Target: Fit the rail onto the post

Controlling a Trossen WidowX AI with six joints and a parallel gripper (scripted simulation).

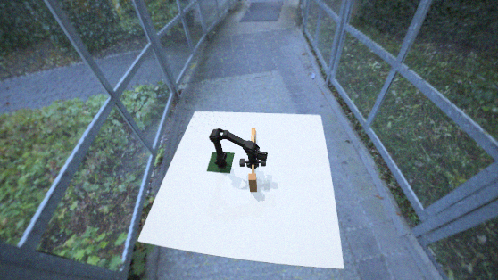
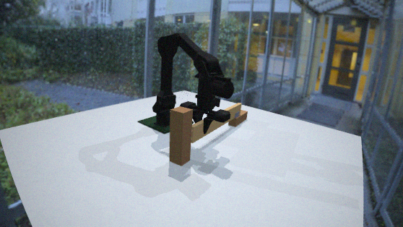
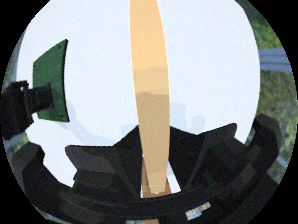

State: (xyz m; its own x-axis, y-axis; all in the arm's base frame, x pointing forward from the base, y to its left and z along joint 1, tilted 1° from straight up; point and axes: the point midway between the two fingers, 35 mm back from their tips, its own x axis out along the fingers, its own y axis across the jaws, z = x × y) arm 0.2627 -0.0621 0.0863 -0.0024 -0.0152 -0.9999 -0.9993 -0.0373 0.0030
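Observation:
The long wooden rail (image 1: 253, 134) (image 2: 197, 133) (image 3: 150, 60) is held off the table at its near end and looks about level. Its far end sits in the bracket (image 2: 237, 114) on the low footboard block (image 2: 238, 119). The near end is right at the upright wooden post (image 1: 253, 184) (image 2: 180, 137). No gap shows between them in the exterior view, but the post's edge partly hides the joint. Neither the pegs nor the holes are visible, so their fit cannot be told. My gripper (image 1: 253, 163) (image 2: 201, 124) (image 3: 149, 126) is shut on the rail close to its near end, pointing down.
The arm's base stands on a green plate (image 1: 226, 168) (image 2: 146, 123) (image 3: 52, 80) to the left of the rail in the top view. The white table top (image 1: 201, 214) (image 2: 289, 181) carries shadows of the arm, rail and post.

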